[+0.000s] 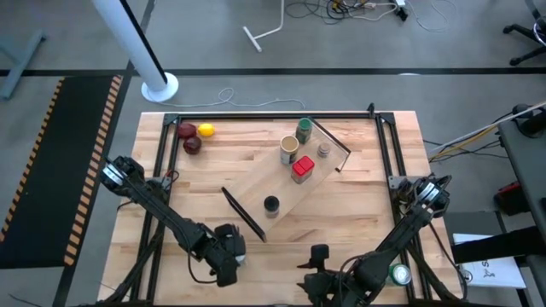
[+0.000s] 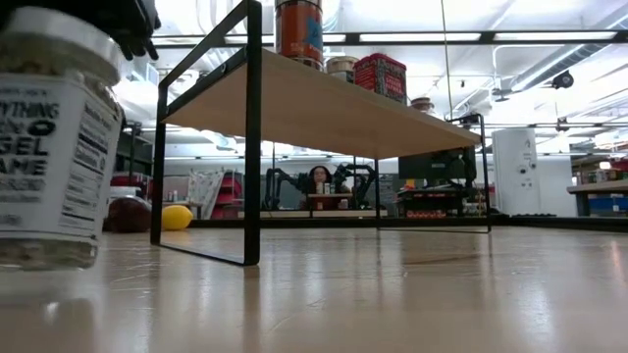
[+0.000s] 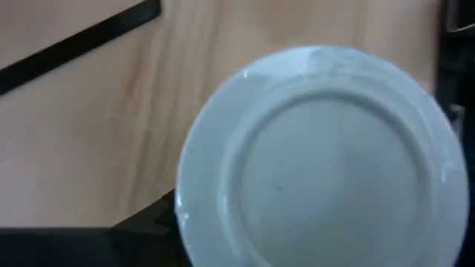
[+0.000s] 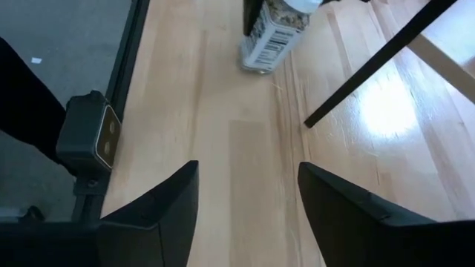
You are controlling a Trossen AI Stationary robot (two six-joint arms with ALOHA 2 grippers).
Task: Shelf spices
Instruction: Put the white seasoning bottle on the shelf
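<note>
The shelf (image 1: 256, 189) is a light-wood plank on black end bars, lying aslant mid-table. On it stand the green-lidded jar (image 1: 304, 130), tan cylinder (image 1: 289, 147), grey-capped jar (image 1: 324, 149), red box (image 1: 303, 169) and black-capped jar (image 1: 271, 205). The white-capped jar (image 2: 49, 137) hangs upright just above the table by the near edge, left of the shelf's near end. My left gripper (image 1: 227, 249) is directly above it, shut on its cap (image 3: 319, 163). My right gripper (image 4: 249, 215) hovers open over bare table near the near edge, to the jar's right. My left gripper holds the white-capped jar at its white cap (image 3: 193, 185), pinched between the two fingers on opposite sides. The fingers (image 2: 132, 25) come from above, pointing down. The jar is upright with its base (image 2: 44, 257) just off the tabletop.
Red and yellow fruit (image 1: 194, 136) lie at the far left of the table. A green-and-white round can (image 1: 399, 275) sits at the near right corner. Black frame rails (image 1: 384, 145) run along the table's edges. Bare wood lies between the shelf and the near edge.
</note>
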